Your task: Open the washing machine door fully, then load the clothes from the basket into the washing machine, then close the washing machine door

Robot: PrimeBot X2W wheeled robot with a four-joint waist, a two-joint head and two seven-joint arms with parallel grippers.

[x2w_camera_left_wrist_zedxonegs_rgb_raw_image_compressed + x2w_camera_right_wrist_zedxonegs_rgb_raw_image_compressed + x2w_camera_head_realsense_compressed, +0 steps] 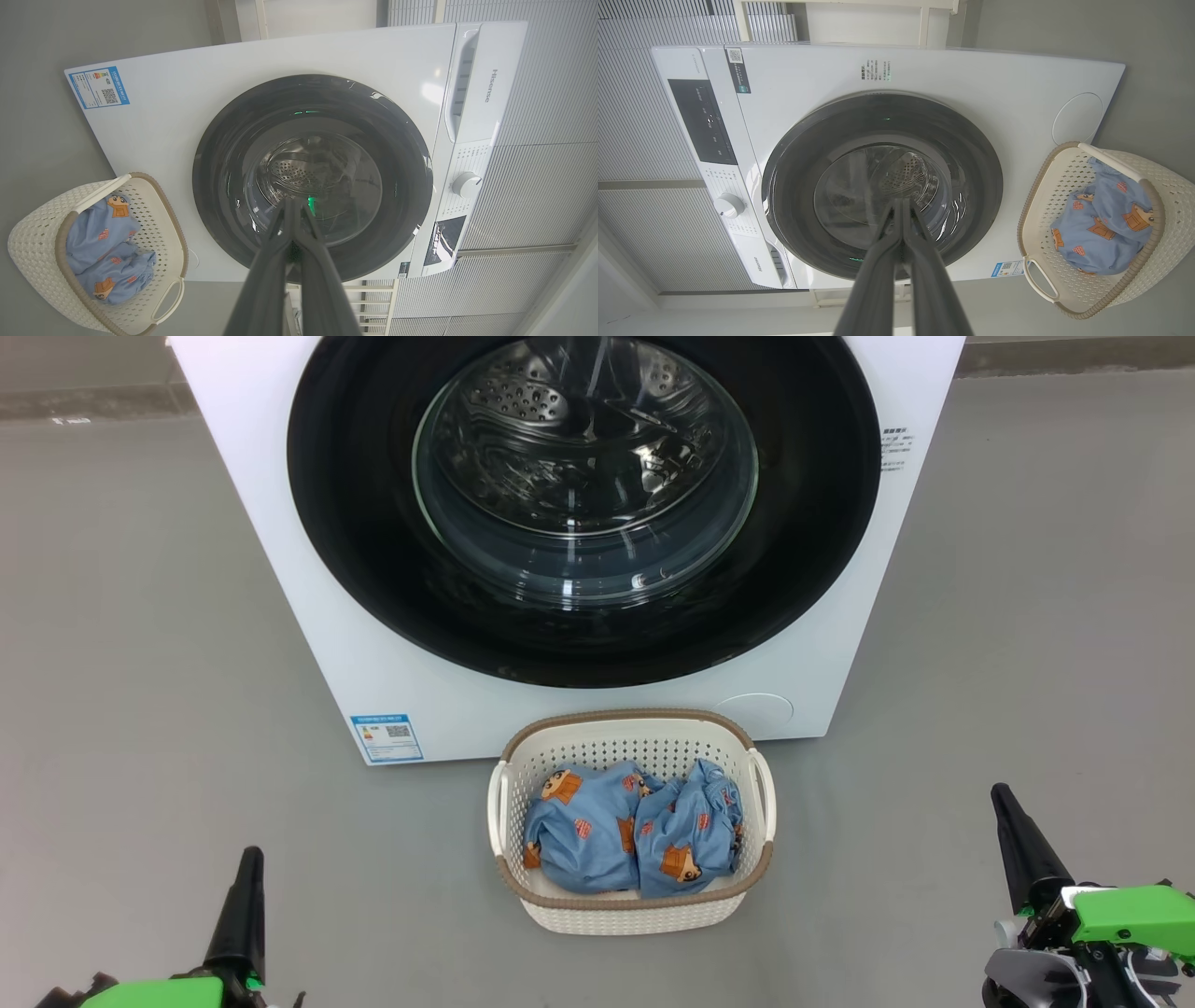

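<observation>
The white washing machine (308, 616) stands ahead with its round black-ringed door (373, 569) slightly ajar, the steel drum visible through the glass. On the floor just before it sits the cream basket (630, 910), and the blue printed clothes (630, 835) lie bunched inside. My left gripper (250, 855) is low at the left, shut and holding nothing. Low at the right is my right gripper (1001, 791), also shut and holding nothing. Both are well short of the basket and door. Each wrist view shows the door (224, 154) (971, 154), the basket (28, 242) (1169, 186), and touching fingertips (292, 201) (901, 201).
Grey floor (140, 663) spreads open on both sides of the machine. A blue label sticker (386, 737) and a round cover (756, 709) sit low on the machine's front. Its control panel and dial (465, 184) are at the top. Ribbed wall panels (644, 140) stand behind.
</observation>
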